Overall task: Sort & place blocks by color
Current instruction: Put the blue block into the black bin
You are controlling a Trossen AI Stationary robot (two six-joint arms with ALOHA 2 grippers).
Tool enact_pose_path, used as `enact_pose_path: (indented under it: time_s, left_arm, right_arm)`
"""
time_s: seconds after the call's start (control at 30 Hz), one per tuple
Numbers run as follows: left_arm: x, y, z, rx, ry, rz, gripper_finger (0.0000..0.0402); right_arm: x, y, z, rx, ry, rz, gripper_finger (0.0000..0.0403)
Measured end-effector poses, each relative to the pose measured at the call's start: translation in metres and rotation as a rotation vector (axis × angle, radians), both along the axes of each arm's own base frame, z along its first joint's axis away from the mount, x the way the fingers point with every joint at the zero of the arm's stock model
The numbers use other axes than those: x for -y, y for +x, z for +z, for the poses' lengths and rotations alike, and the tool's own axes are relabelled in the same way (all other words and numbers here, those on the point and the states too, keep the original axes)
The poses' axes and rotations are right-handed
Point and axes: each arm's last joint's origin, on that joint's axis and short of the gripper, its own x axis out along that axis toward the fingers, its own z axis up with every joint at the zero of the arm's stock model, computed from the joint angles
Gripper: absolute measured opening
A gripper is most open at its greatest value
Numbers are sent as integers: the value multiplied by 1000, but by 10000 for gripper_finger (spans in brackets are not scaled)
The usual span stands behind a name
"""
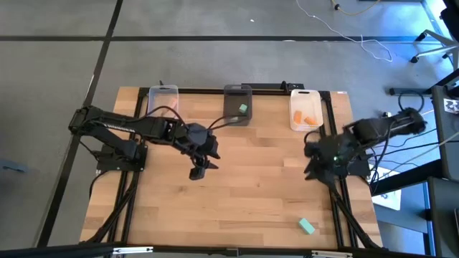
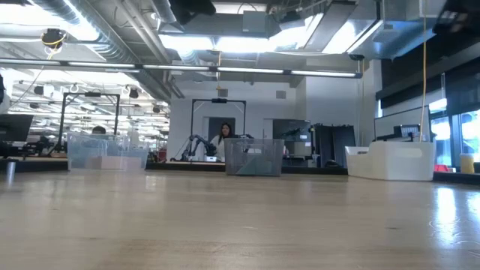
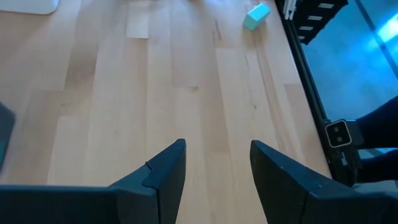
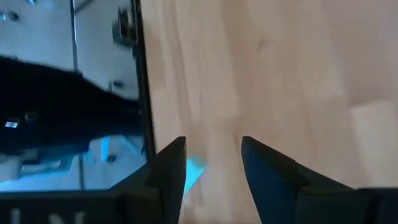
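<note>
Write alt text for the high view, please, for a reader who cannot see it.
Seen from above, a wooden table has three bins along its far edge: a clear bin, a grey bin with a teal block, and a white bin with orange blocks. The left hand is open over the bare middle; a loose teal block lies near the front right.

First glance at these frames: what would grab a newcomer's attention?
A lone teal block lies near the table's front right corner, far from the three bins at the back edge. The right bin holds orange blocks, and the left claw hangs open and empty over mid-table.
</note>
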Motion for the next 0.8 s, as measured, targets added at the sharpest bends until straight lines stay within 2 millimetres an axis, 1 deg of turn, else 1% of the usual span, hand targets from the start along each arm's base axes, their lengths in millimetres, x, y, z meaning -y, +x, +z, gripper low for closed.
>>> enact_pose_path:
  time_s: [0.17,0.27,0.37,0.43,0.53,0.8]
  left_arm:
    - [5,-1,0,-2,1,-13,170]
    - [6,-1,0,-4,1,-19,170]
    - [6,-1,0,-4,1,-19,170]
    - [6,-1,0,-3,5,-21,170]
    - [6,-1,0,-3,7,-23,170]
    - [7,-1,0,-3,9,-28,170]
  right_arm:
    - [-32,6,-13,-168,41,26,157]
    - [-51,7,-21,-309,93,10,157]
    - [-67,7,-29,-459,140,-54,157]
    - [-76,8,-33,-525,158,-114,157]
    - [-88,12,-40,-569,169,-155,157]
    - [-117,31,-57,-555,191,-104,157]
